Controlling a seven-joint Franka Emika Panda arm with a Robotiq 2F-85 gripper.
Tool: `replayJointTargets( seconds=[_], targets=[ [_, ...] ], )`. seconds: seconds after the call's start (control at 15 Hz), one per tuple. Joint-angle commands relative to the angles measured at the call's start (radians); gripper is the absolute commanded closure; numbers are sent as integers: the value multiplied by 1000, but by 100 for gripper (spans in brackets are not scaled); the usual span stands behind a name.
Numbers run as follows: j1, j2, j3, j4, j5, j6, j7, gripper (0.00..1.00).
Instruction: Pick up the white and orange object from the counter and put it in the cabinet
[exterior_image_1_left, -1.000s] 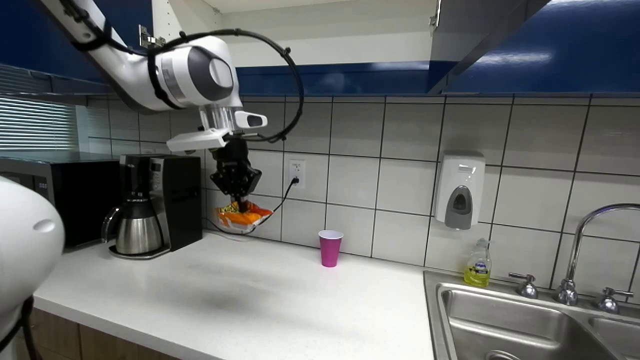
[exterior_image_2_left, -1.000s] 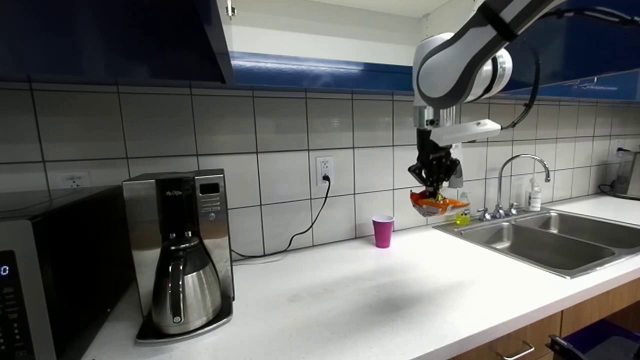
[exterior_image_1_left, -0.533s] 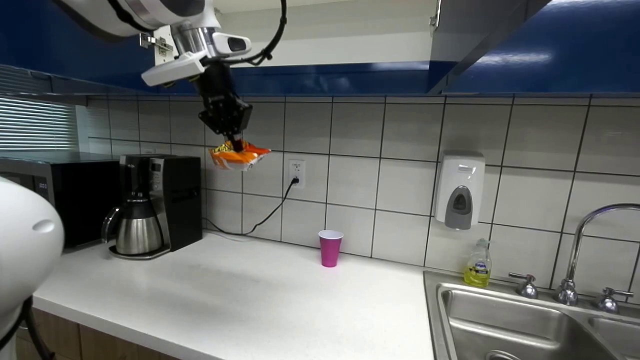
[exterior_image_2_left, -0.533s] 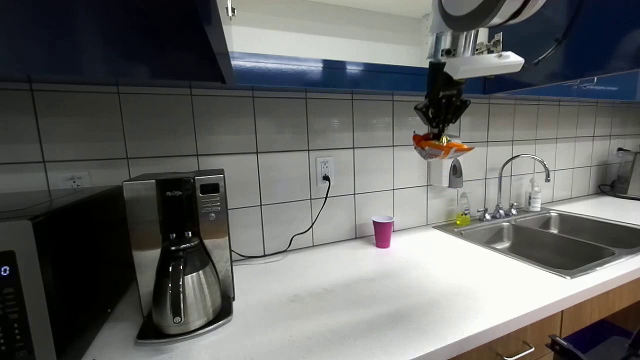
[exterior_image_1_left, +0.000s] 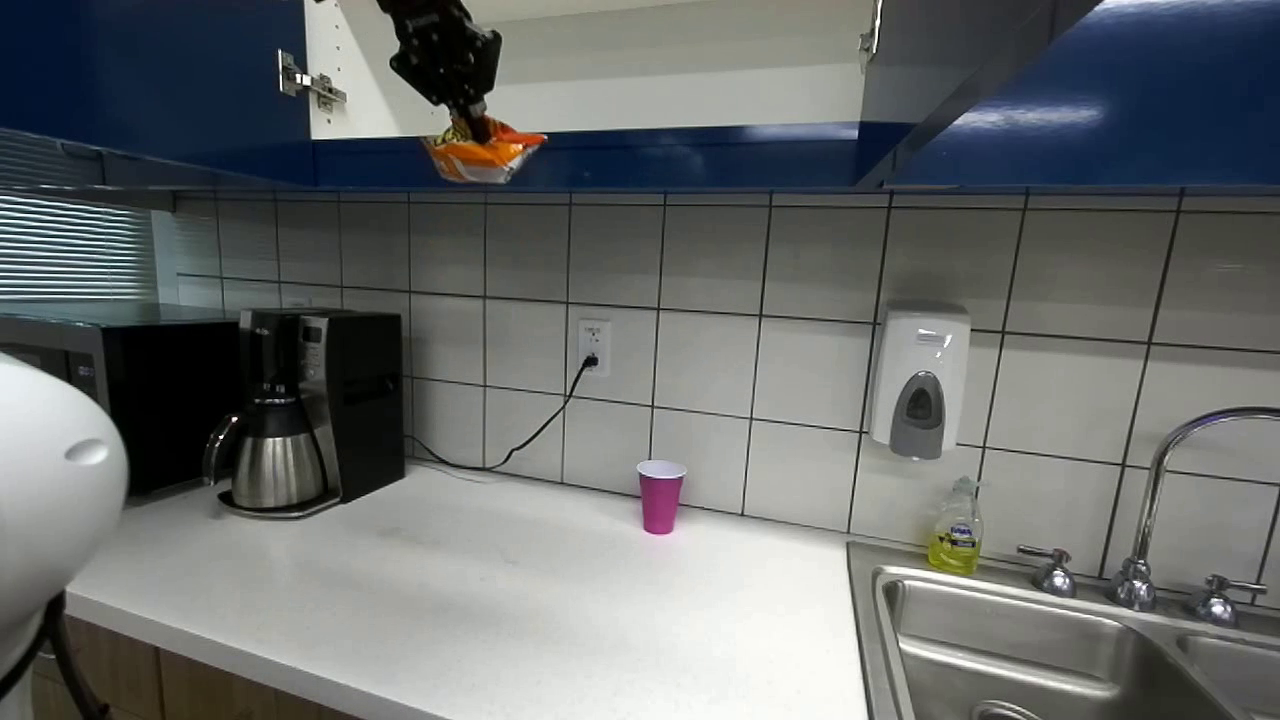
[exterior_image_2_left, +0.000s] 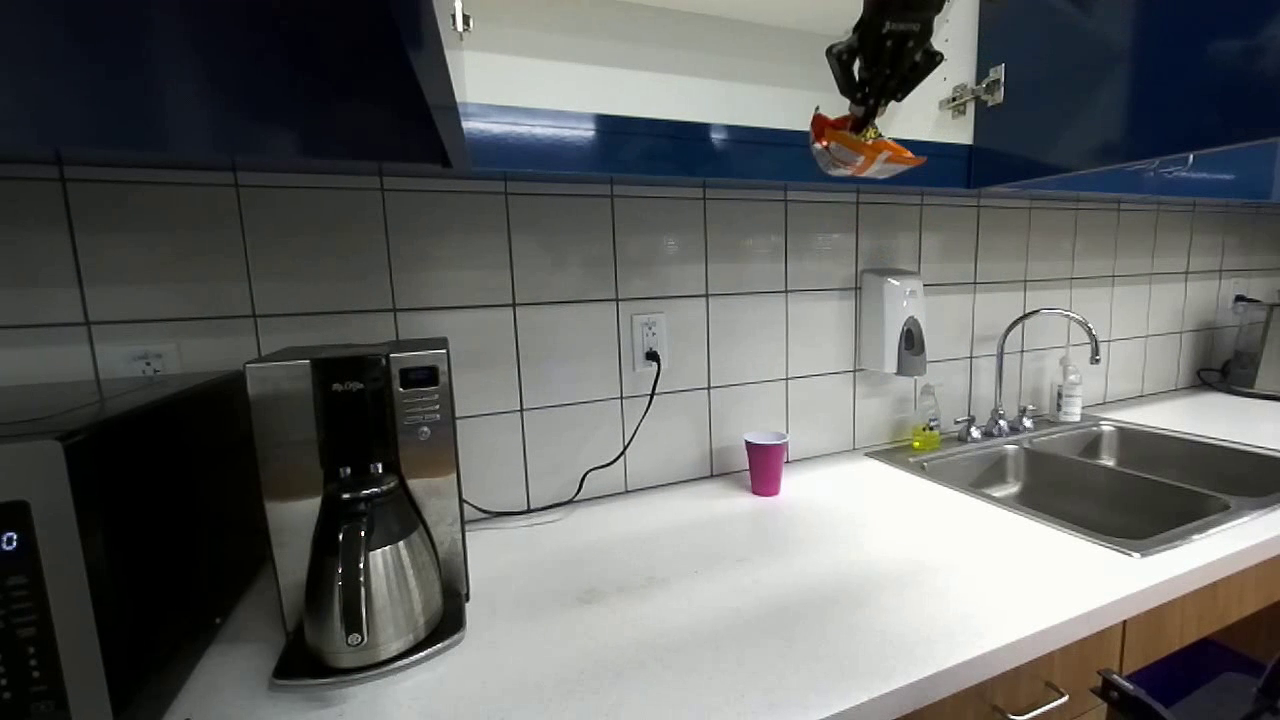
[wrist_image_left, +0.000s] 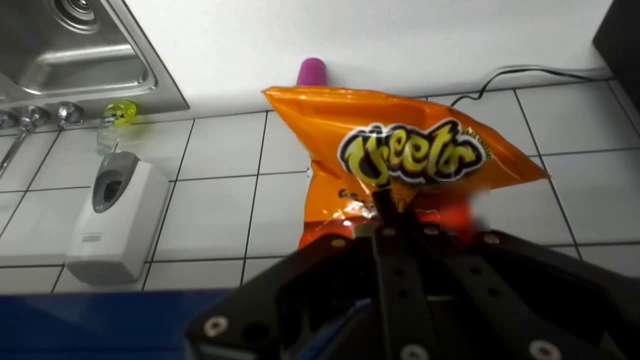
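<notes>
Fingers (wrist_image_left: 388, 210) pointing down, orange Cheetos bag (wrist_image_left: 400, 155) pinched between.

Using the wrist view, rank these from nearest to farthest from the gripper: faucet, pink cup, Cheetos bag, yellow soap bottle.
1. Cheetos bag: clamped in the gripper.
2. Pink cup: beyond the bag, up and slightly left in the picture.
3. Yellow soap bottle: farther toward the picture's left.
4. Faucet: at the far left edge, partly cut off.

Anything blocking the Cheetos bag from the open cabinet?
Possibly the open cabinet's blue bottom rail: in both exterior views the bag mostly overlaps it. I'd lift higher before moving in. Nothing else visible blocks the path.
</notes>
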Motion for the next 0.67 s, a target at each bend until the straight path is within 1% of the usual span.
replayJointTargets(
  seconds=[0.0,0.2,0.6],
  targets=[
    [-11,62,1,135,53,8,-60,100],
    [-15,108,11,218,72,36,-68,100],
    [-36,232,31,368,56,90,-41,100]
  ],
)
